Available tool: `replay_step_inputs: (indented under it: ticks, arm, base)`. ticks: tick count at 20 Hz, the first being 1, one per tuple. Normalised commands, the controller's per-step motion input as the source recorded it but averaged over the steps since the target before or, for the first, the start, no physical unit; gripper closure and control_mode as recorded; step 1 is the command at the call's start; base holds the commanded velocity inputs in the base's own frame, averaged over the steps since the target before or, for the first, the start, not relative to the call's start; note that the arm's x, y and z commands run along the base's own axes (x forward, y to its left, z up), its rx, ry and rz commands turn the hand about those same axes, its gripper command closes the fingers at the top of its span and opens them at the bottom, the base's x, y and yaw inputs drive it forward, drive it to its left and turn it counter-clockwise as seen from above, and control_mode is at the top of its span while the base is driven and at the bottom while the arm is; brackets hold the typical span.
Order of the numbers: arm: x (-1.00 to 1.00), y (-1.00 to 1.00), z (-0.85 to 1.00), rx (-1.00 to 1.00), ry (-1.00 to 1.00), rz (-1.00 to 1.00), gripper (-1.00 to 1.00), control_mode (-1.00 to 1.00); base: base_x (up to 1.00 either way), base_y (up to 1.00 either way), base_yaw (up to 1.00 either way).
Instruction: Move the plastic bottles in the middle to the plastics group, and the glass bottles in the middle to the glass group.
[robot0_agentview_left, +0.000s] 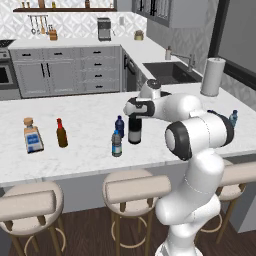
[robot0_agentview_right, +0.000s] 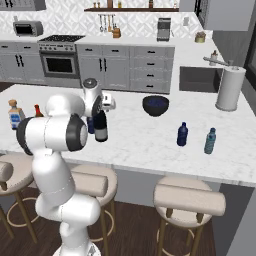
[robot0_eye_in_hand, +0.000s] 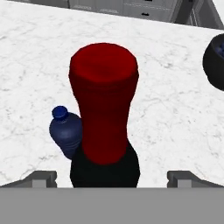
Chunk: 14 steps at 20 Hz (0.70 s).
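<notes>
Red-capped wine bottle (robot0_eye_in_hand: 104, 113) upright in the middle of the marble surface (robot0_agentview_left: 75, 150), under the hand (robot0_eye_in_hand: 109, 177).
Fingers (robot0_eye_in_hand: 41, 178) stand wide apart on either side of its dark shoulders, clear of the glass, grasping nothing. Dark blue plastic bottle (robot0_eye_in_hand: 65, 135) stands just beside it, and a clear teal one (robot0_agentview_left: 116, 144) nearer the stools. Square clear bottle (robot0_agentview_left: 32, 136) and small brown bottle (robot0_agentview_left: 61, 133) stand well apart to the left; two more small bottles (robot0_agentview_right: 183, 134) and a dark bowl (robot0_agentview_right: 155, 105) to the right.
</notes>
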Motion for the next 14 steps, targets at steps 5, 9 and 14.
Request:
replay_step_inputs:
  ticks: [5, 9, 14]
  arm:
    - [0.28, 0.04, -0.14, 0.0, 0.0, 0.0, -1.0, -1.0]
    - [0.23, 0.03, -0.19, 0.0, 0.0, 0.0, -1.0, -1.0]
    - [0.19, 0.06, -0.17, 0.0, 0.0, 0.0, -1.0, -1.0]
  base:
    - [0.0, 0.0, 0.0]
    - [0.0, 0.0, 0.0]
    - [0.0, 0.0, 0.0]
